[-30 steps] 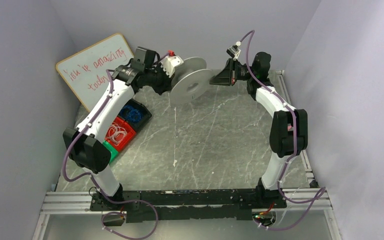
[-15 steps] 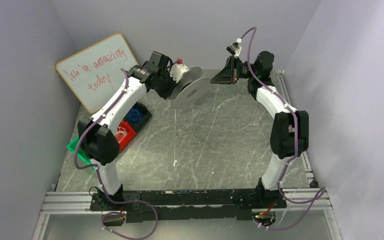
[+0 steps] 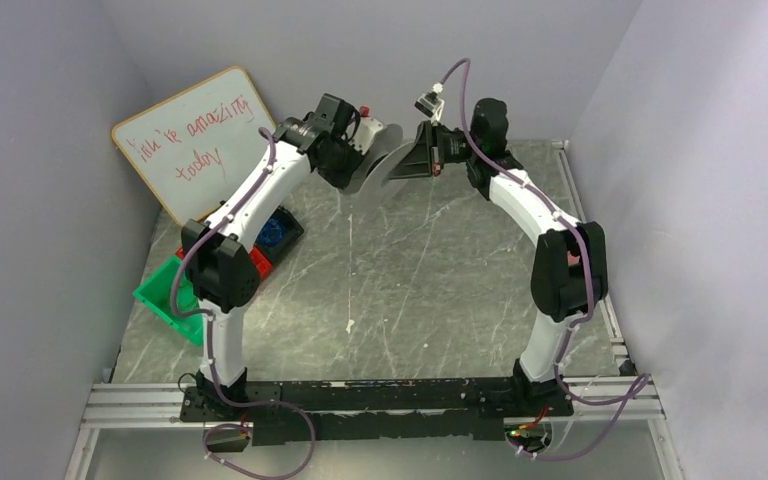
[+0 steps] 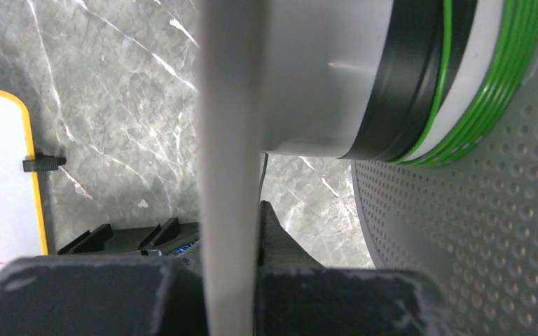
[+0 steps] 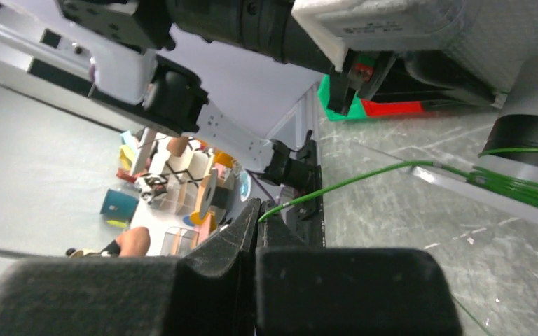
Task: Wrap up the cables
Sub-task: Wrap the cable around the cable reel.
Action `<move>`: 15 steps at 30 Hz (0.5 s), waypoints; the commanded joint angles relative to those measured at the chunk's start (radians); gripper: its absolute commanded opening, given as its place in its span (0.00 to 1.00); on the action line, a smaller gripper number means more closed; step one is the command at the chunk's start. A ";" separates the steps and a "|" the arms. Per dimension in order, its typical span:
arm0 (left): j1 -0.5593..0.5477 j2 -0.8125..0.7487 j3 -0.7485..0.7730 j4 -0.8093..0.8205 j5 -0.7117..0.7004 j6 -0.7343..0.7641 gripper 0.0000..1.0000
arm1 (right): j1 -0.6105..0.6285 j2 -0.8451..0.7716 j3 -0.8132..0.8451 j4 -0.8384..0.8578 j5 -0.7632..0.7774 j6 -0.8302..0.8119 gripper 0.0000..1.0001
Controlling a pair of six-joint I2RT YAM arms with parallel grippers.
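Observation:
A grey spool [image 3: 378, 152] is held up at the back of the table. My left gripper [image 3: 357, 150] is shut on one of its flanges [image 4: 228, 140], which runs between the jaws in the left wrist view. Thin green cable [image 4: 494, 105] lies in several turns round the spool's hub. My right gripper [image 3: 405, 165] is just right of the spool, shut on the free end of the green cable [image 5: 364, 178]. The strand runs in a slack bow from the fingertips [image 5: 251, 213] to the hub [image 5: 529, 140].
A whiteboard [image 3: 195, 135] leans at the back left. Below it stand a black bin with blue coils [image 3: 278, 230], a red bin [image 3: 260, 262] and a green bin [image 3: 165, 295]. The walls are close on both sides.
My left arm has tilted the spool edge-on. My right gripper has moved left toward the spool. The green bin has come further into view.

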State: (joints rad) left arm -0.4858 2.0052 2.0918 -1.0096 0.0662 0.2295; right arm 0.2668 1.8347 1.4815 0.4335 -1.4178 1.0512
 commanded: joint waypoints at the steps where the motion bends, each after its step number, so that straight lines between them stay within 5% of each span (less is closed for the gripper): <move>1: 0.021 0.028 0.073 0.026 -0.123 -0.130 0.02 | 0.037 -0.015 0.189 -0.583 0.080 -0.517 0.03; 4: 0.020 0.034 0.083 0.032 -0.142 -0.165 0.02 | 0.071 0.009 0.317 -0.953 0.244 -0.815 0.04; 15: 0.095 0.103 0.261 -0.012 -0.089 -0.354 0.02 | 0.205 0.018 0.348 -1.151 0.372 -1.043 0.05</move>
State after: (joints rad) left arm -0.4751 2.0907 2.2444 -1.0897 -0.0132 0.0368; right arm 0.4168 1.8740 1.7699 -0.5449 -1.0428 0.1547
